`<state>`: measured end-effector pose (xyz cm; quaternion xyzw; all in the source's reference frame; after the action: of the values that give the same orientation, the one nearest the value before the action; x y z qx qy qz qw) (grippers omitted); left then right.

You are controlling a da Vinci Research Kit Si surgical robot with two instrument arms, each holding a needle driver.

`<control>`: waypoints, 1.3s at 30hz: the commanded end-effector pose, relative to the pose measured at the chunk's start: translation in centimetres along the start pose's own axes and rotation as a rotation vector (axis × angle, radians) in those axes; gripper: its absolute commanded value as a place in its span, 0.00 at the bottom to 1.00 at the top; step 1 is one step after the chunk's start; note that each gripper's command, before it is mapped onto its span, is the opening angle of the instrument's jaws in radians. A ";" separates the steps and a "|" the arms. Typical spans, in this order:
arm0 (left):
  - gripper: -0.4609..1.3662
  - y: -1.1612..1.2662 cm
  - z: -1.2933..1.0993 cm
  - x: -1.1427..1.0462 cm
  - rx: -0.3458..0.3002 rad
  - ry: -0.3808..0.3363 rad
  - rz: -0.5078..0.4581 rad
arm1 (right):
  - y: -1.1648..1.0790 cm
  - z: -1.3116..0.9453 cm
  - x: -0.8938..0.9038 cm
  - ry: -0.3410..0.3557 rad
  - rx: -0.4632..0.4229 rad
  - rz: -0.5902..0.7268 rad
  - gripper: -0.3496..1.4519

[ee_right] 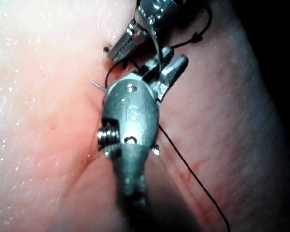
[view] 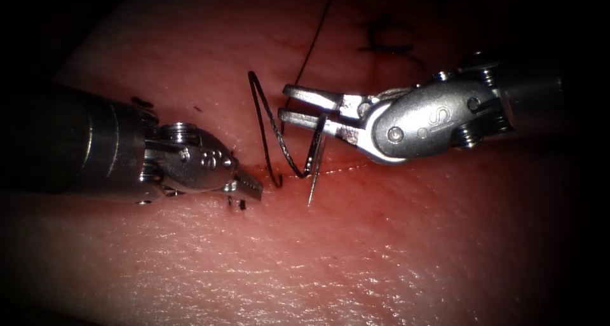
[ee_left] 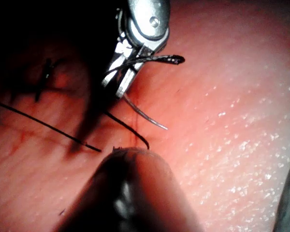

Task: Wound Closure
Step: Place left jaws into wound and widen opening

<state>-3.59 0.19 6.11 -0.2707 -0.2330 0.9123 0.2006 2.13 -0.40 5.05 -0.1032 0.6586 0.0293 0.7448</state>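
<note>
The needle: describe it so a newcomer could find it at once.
Start at the right arm's claw, reaching in from the right above the cut in the tissue. Its jaws grip a thin curved needle, whose point hangs just over the cut. It is bright, stiff steel; the thread nearby is dark and looping.

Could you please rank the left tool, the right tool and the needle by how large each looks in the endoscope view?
1. Left tool, jaws shut on nothing.
2. Right tool, near the left's size, so unsure; holds the needle.
3. Needle, clearly smallest, tip at the cut.

Surroundings dark on every side, no walls or furniture discernible. Single bright light on the middle of the scene, falling off to black at the edges.
</note>
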 end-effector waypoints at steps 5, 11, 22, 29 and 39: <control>0.06 -0.11 0.11 -0.05 -0.006 -0.001 -0.012 | 0.01 -0.02 0.08 0.006 -0.008 0.008 0.00; 0.06 -0.21 0.23 -0.12 -0.004 0.002 -0.043 | 0.00 -0.02 0.15 0.009 -0.009 0.012 0.00; 0.06 -0.23 0.44 -0.23 -0.031 -0.016 -0.058 | -0.01 -0.04 0.16 0.012 -0.010 0.012 0.00; 0.14 -0.46 0.52 -0.25 -0.026 -0.017 -0.079 | -0.03 -0.04 0.16 0.012 -0.009 0.011 0.00; 0.06 -0.76 0.57 -0.44 0.049 -0.031 -0.128 | -0.05 -0.05 0.18 0.013 -0.009 0.011 0.00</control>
<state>-3.39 0.39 7.14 -0.2341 -0.2296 0.9081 0.2606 2.11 -0.48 4.87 -0.1009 0.6638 0.0337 0.7403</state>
